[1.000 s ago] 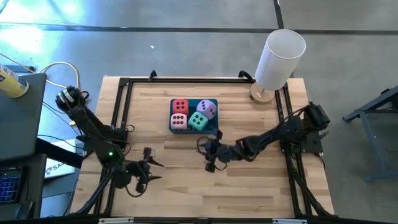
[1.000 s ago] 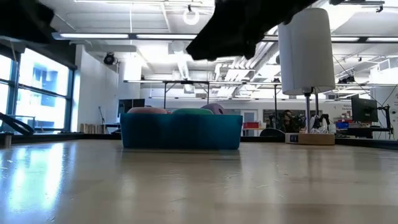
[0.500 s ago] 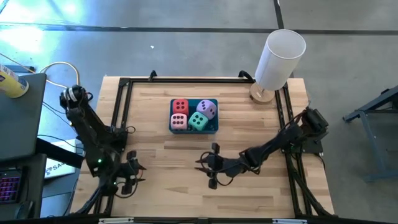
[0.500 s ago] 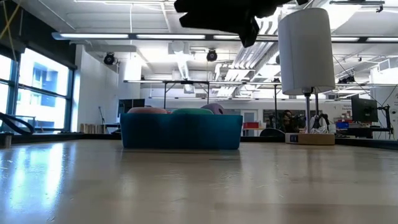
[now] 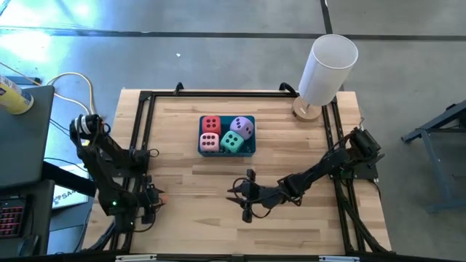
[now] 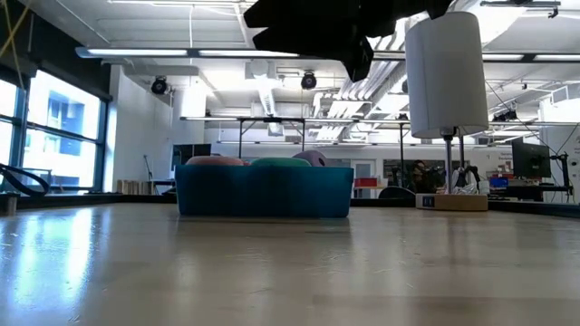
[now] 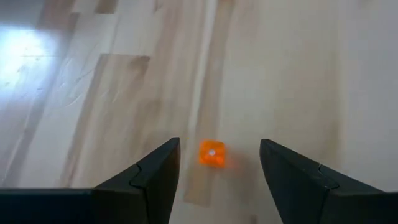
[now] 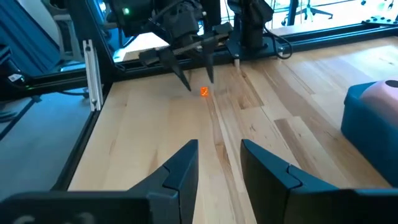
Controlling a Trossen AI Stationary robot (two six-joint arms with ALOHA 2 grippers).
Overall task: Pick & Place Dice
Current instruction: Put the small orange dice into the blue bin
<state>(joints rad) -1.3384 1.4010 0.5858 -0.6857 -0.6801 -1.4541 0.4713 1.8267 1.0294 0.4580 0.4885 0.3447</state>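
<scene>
Four dice lie in the blue bin (image 5: 251,149) at the table's middle back: red (image 5: 211,124), pink (image 5: 209,141), purple (image 5: 243,127) and teal-green (image 5: 232,141). In the low view their tops show above the bin's wall (image 6: 265,192). A tiny orange cube (image 7: 212,153) rests flat on the wood near the front left. My left gripper (image 7: 219,143) hangs open just over it, one finger on either side and apart from it. My right gripper (image 5: 237,197) is open over the table's middle front, pointing at the left gripper (image 8: 196,73), with nothing between its fingers.
A white cylinder (image 5: 328,62) on a wooden foot (image 5: 306,110) stands at the back right corner. Black frame rails (image 5: 143,131) run along the table's left, far and right edges. Bare wood lies between the bin and the two grippers.
My left gripper has gone toward the table's left edge and down, rolling and tipping its fingers downward. My right gripper has drawn back from the bin toward the near edge and turned a little. Neither has opened or shut. The dice and the bin have stayed still.
</scene>
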